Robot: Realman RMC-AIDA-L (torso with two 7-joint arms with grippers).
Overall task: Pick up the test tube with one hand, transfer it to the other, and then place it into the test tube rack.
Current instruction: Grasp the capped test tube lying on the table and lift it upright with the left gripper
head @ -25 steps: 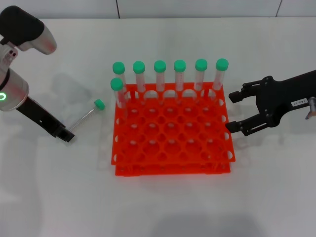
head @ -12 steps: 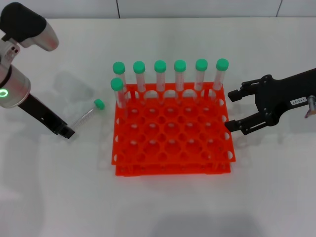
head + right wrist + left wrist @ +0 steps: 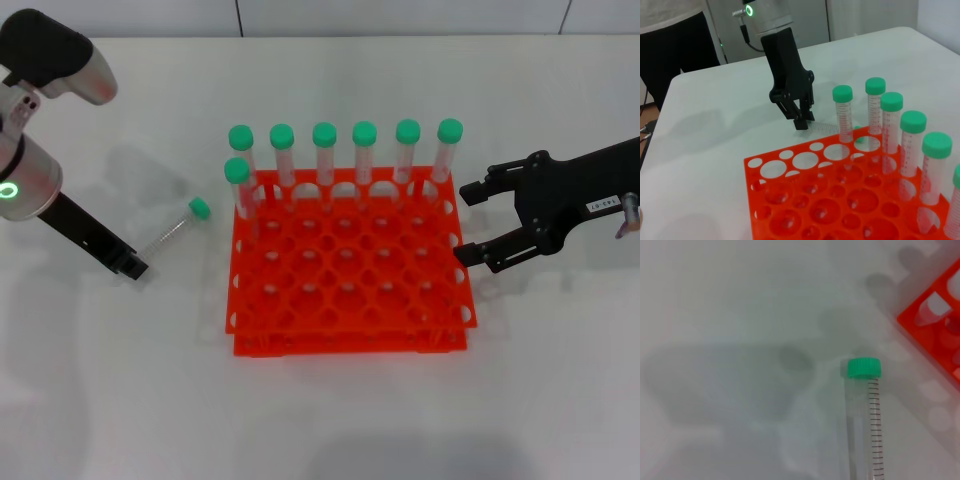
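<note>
Nothing done yet: pickup, handover and racking all remain. The test tube (image 3: 177, 229) lies flat on the table (image 3: 320, 410), just beside the test tube rack (image 3: 350, 265) on its left side, green cap toward the rack, clear body with printed graduations. Left gripper (image 3: 133, 266) sits at the tube's bottom end; can't tell if it's closed on the tube or only touching. Right gripper (image 3: 468, 222) hangs open beside the rack's right edge, holding nothing.
</note>
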